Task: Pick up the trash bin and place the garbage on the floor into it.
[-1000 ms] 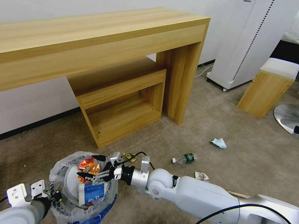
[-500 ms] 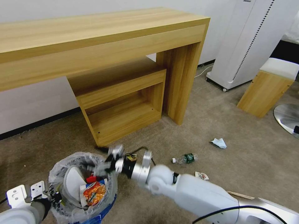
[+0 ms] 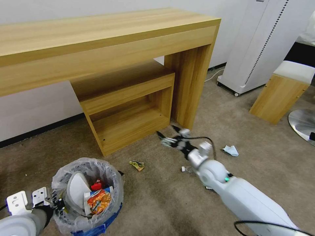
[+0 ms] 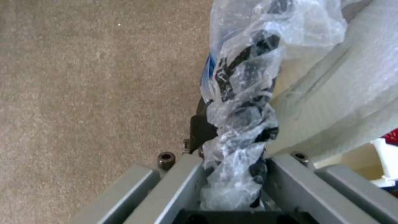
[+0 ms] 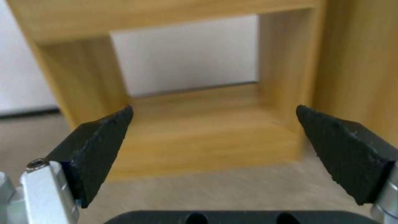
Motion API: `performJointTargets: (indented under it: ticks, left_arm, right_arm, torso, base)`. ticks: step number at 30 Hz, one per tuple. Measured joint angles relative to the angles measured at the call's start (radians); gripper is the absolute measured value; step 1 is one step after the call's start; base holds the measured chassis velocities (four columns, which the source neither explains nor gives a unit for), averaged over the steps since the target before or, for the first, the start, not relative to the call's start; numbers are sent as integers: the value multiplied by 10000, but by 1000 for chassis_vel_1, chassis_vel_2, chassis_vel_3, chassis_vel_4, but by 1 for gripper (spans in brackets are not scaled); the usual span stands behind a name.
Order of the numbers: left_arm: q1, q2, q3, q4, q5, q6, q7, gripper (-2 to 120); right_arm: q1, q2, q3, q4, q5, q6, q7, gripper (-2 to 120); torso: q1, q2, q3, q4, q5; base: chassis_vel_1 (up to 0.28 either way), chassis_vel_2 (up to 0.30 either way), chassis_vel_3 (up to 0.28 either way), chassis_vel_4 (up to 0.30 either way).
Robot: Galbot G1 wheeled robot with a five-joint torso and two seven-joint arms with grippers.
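Two wrappers [image 3: 137,165] litter beige floor [image 3: 157,200] (wooden desk [image 3: 98,42] behind).

Right pincer [image 3: 168,135] spread wide, left pincer [image 3: 58,205] seemingly clamped

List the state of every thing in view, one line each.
Trash bin: upright on the carpet, bag-lined, partly filled.
Left claw: shut on the bin's bagged rim.
Right claw: open, empty, raised near the wooden shelf unit.
Yellow wrapper: lying on the carpet.
White tissue: crumpled on the carpet.
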Motion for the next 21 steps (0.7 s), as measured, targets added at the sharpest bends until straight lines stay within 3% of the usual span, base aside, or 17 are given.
performJointTargets:
  ticks: [2,4,9,12,17,20,21]
  left_arm:
    - [-15,14,1,17,-3,0,4,0]
    - [-110,119,18,115,-12,-4,25,0]
    - [-183,204,16,202,-29,-10,29,0]
    - [-261,328,-59,293,-203,-35,-26,0]
    - [-308,389,-110,400,-281,-45,-60,0]
    - [-338,391,-145,583,-332,-55,-81,0]
    - [-338,391,-145,583,-332,-55,-81,0]
  right_arm:
    - [-74,-24,76,-29,-92,2,-31,100]
    - [-414,-179,410,-747,-991,416,-779,100]
    - [-210,-160,186,-1589,-1198,985,-1750,100]
    - [601,148,-418,-2847,-1127,1645,-3904,100]
    - [1154,402,-841,-3502,-981,1895,-4903,100]
    - [2280,997,-1796,-4737,-540,2167,-6587,100]
    - [2280,997,-1796,-4737,-540,2167,-6587,100]
  torso:
    - [0,0,0,0,0]
    - [-1,0,0,1,0]
    - [0,0,0,2,-1]
    - [0,0,0,4,-3]
    - [-1,0,1,3,-2]
    - [0,0,1,5,-2]
    - [0,0,1,5,-2]
  base:
    - [0,0,0,0]
    - [0,0,0,0]
    - [0,0,0,0]
    - [0,0,0,0]
    - [0,0,0,0]
    - [0,0,0,0]
    - [0,0,0,0]
